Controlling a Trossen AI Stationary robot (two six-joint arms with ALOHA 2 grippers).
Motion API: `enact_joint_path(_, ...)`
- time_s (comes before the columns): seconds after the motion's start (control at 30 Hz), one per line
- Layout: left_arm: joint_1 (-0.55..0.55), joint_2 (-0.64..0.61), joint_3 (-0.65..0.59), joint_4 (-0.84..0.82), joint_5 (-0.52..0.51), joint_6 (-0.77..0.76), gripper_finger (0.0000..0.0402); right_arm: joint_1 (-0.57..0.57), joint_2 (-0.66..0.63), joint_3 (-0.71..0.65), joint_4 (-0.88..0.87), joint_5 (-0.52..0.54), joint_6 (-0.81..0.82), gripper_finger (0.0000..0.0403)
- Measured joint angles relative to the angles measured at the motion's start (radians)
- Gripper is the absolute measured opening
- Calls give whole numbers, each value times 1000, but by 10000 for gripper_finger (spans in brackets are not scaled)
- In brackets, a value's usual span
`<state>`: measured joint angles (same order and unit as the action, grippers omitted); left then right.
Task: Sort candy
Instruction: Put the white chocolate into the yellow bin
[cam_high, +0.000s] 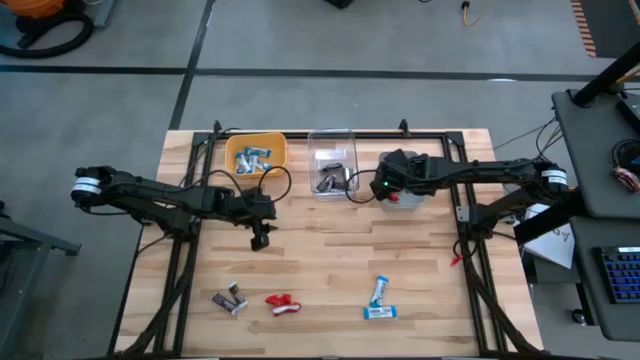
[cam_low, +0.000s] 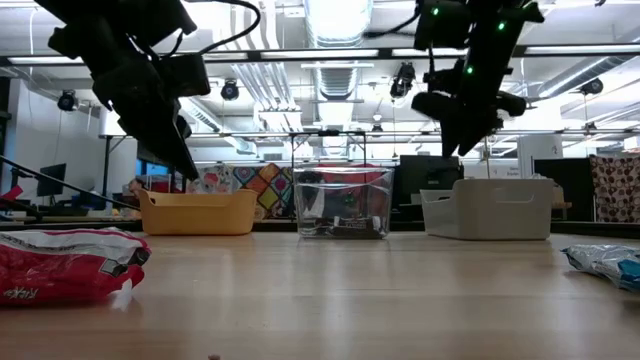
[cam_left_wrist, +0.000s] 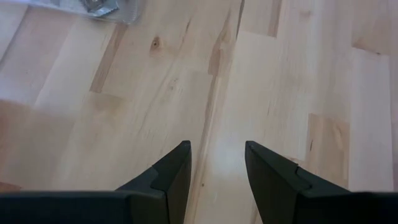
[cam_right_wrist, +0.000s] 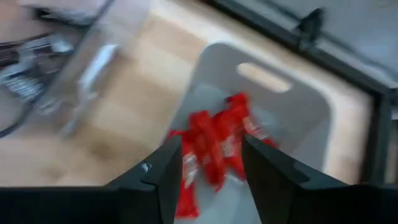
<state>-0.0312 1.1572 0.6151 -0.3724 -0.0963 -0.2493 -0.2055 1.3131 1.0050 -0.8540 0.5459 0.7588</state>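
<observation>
The right wrist view shows red candy (cam_right_wrist: 214, 149) in the grey bin (cam_right_wrist: 298, 106) beneath the parted, empty right tool (cam_right_wrist: 211, 180).

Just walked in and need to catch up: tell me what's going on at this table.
Two robot arms are sorting candy into bins. The right claw hangs open over the grey bin, where red candies lie. The left claw hovers open above bare wood near the table's middle, holding nothing. The yellow bin holds blue-and-white candies, and the clear bin holds dark ones. Dark, red and blue-and-white candies are left near the front edge.
</observation>
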Motion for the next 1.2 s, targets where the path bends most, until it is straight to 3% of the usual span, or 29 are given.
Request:
enact_joint_path(0.2, -21, 0, -4, 71, 0, 7, 134, 72, -56, 0, 11, -218, -5, 158)
enact_joint_path(0.43, -47, 0, -4, 101, 0, 8, 134, 215, -48, 0, 104, -463, 96, 147)
enact_joint_path(0.67, -47, 0, -4, 103, 0, 34, 134, 387, 41, 0, 189, -598, 334, 141)
enact_joint_path(0.93, -47, 0, -4, 109, 0, 85, 134, 520, 179, 14, 169, -769, 622, 136)
enact_joint_path(1.2, -47, 0, -4, 110, 0, 131, 134, 586, 338, 167, 49, -864, 746, 121)
